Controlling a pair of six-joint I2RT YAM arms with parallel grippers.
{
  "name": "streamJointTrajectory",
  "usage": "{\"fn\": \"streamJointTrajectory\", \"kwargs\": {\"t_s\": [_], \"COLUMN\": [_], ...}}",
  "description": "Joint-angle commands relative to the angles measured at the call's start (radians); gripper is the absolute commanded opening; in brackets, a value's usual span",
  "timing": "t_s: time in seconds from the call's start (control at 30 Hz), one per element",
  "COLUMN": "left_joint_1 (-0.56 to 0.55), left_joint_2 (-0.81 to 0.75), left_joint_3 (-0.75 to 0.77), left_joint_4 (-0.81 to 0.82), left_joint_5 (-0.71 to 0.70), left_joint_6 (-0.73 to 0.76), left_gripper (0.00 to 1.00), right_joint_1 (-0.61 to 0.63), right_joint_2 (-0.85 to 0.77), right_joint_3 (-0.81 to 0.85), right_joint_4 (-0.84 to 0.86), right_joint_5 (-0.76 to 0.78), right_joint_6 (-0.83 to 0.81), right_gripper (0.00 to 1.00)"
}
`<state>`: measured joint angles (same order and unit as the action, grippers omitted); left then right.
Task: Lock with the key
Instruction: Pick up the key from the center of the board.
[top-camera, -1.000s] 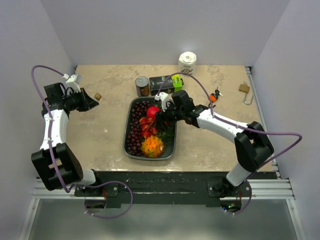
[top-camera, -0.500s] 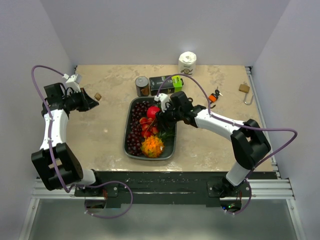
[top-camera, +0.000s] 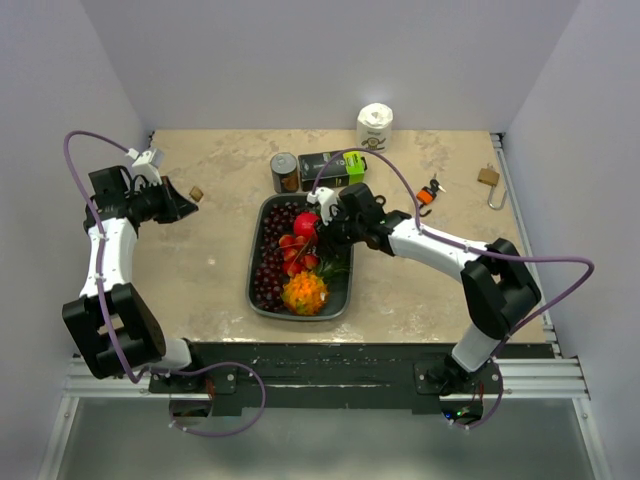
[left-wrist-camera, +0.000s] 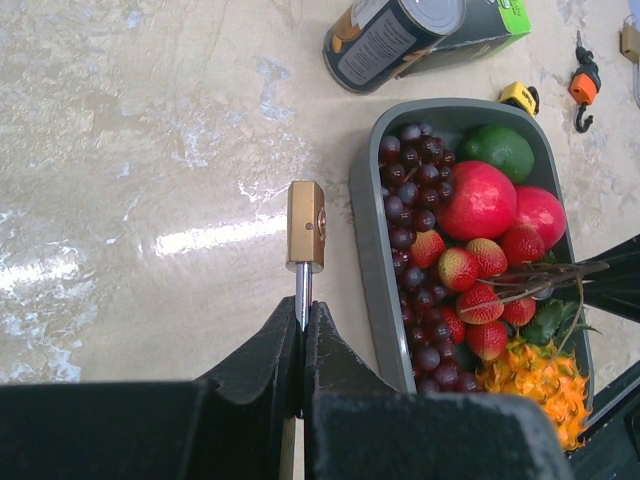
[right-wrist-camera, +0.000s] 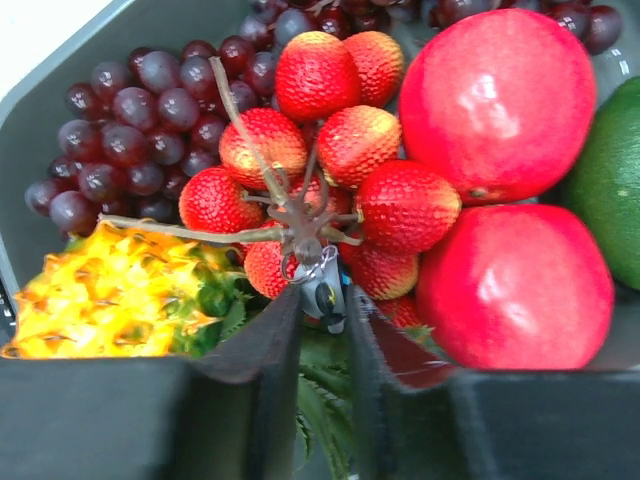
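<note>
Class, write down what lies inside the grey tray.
Grapes, strawberries, two red fruits, a green fruit and a spiky orange fruit. The fruit and right gripper cover much of the tray floor.

Bright, tabletop (left-wrist-camera: 150, 150) glare, jaws perhaps soft

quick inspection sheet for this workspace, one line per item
surface: beige marbled table, no spills seen
job's things: brass padlock held by its shackle in the left tool; key pinched in the right tool, low over the strawberries
clutter: grey fruit tray, can, dark box, white roll, orange clip, second padlock
grippers: left tool shut on the padlock shackle; right tool shut on what looks like the key
cables: purple cable looping off each arm, no snag seen
surroundings: plain white walls; nothing else seen
</note>
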<state>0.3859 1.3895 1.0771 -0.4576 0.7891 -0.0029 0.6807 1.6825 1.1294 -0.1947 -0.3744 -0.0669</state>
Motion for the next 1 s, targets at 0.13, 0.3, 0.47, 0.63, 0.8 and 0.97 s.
{"fn": "streamJointTrajectory", "kwargs": {"t_s": [0.13, 0.3, 0.47, 0.63, 0.8, 0.97], "left_joint_1": [0.008, 0.008, 0.008, 0.007, 0.008, 0.008], "left_joint_2": [0.000, 0.002, 0.002, -0.006, -0.006, -0.001], "left_joint_3": [0.038, 0.035, 0.033, 0.037, 0.035, 0.034], "left_joint_4": [0.028, 0.028, 0.028, 0.027, 0.023, 0.033], "left_joint_5": [0.036, 0.039, 0.047, 0.044, 0.052, 0.053], "left_joint_6": [0.017, 0.017, 0.014, 0.018, 0.023, 0.017], "left_gripper": [0.00, 0.00, 0.00, 0.00, 0.00, 0.00], "right_joint_1": [0.003, 0.002, 0.002, 0.003, 0.002, 0.019], "right_joint_2": [-0.070, -0.135, -0.168, -0.205, -0.259, -0.216], "right_joint_3": [0.044, 0.023, 0.001, 0.018, 0.087, 0.177], "right_joint_4": [-0.048, -0.043, -0.028, -0.034, -0.060, 0.007], "right_joint_5": [0.019, 0.006, -0.008, -0.020, -0.076, -0.138], "right_joint_6": [-0.031, -0.022, -0.017, -0.016, -0.014, 0.055], "right_gripper": [0.00, 0.00, 0.00, 0.00, 0.00, 0.00]}}
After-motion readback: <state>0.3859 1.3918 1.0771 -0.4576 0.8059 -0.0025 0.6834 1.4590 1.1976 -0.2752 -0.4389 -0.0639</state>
